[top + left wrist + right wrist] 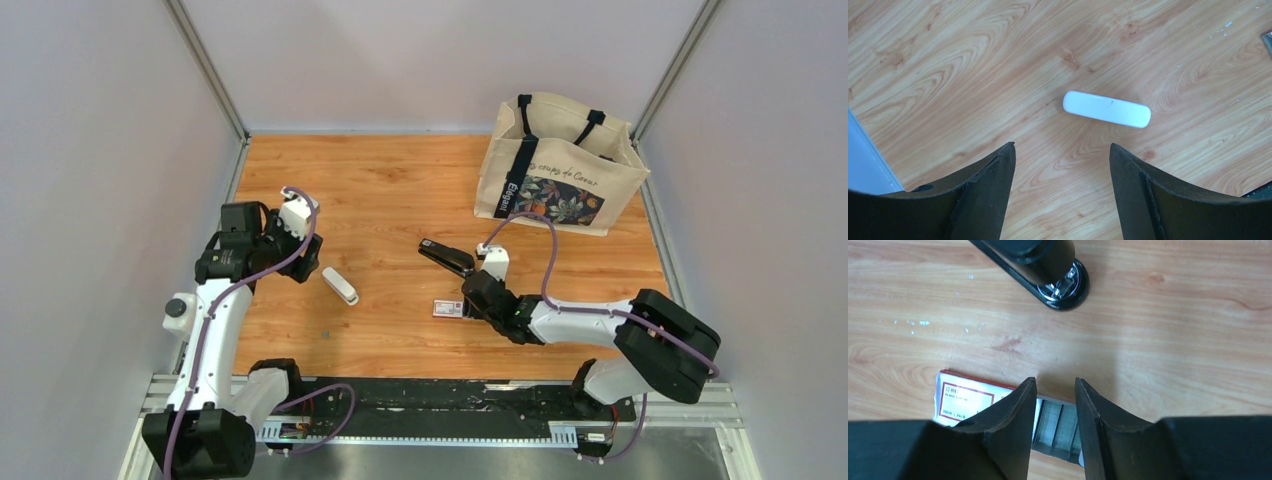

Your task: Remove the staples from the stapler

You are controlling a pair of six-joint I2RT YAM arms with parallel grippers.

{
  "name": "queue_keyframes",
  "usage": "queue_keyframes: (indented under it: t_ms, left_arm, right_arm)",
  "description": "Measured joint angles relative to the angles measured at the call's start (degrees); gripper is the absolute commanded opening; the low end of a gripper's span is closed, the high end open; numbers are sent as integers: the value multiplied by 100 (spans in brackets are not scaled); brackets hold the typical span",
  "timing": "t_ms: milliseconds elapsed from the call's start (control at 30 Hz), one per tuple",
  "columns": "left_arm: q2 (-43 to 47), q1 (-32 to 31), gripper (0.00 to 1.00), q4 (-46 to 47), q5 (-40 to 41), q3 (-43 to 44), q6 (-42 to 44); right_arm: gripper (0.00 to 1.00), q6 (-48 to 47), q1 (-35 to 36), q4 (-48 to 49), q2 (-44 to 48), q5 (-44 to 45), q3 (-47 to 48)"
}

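Right gripper (1054, 382): lower centre of the right wrist view. We see its two black fingers a narrow gap apart, clamped on nothing we can make out.
Under the fingers: a small red-and-white labelled cardboard box (965, 399) at lower left. Its grey ribbed staples show through the gap. Whether the fingers touch it we cannot tell.
Why so posed: we judge that this arm is lined up on the box rather than on the stapler, perhaps to shift it aside.
Black plastic stapler (1040, 262): upper centre, well apart from the fingers, lying on the wood with bright metal showing at its rounded end.
Task's staples: we can identify some outside the stapler, in the labelled box. We judge that others sit inside its magazine and the unloading is not yet done.
Pale flecks (923, 322): upper left on the wood, too small to name.
Left gripper (1062, 146): lower centre of the left wrist view, fingers wide apart and empty, hovering above the table.
White rounded oblong object (1107, 109): centre, just beyond the fingertips, lying flat.
Why so held: we judge that this arm waits clear of the work, with its fingers spread ready.
Orange-brown wooden table (400, 180): bears everything.
Beige fabric tote bag with dark handles (560, 170): upper right of the overhead view, upright, well apart from both arms.
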State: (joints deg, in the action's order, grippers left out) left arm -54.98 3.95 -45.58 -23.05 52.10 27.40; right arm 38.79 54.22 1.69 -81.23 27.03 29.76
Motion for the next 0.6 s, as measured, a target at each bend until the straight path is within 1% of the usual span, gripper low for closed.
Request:
queue_keyframes:
  t_ms: [200, 300, 467, 567, 600]
  left_arm:
    - [0, -63, 77, 0, 2, 0, -2]
    - [0, -87, 77, -2, 4, 0, 0]
    - [0, -107, 78, -9, 15, 0, 11]
    - [0, -120, 78, -9, 26, 0, 11]
    - [0, -122, 80, -9, 24, 0, 11]
  right_arm:
    - [45, 173, 203, -358, 216, 66, -55]
    - [52, 118, 223, -621, 264, 129, 11]
    - [62, -485, 155, -1276, 479, 221, 605]
    - [69, -1045, -57, -1384, 636, 44, 1189]
    - [71, -1252, -192, -1436, 638, -94, 1440]
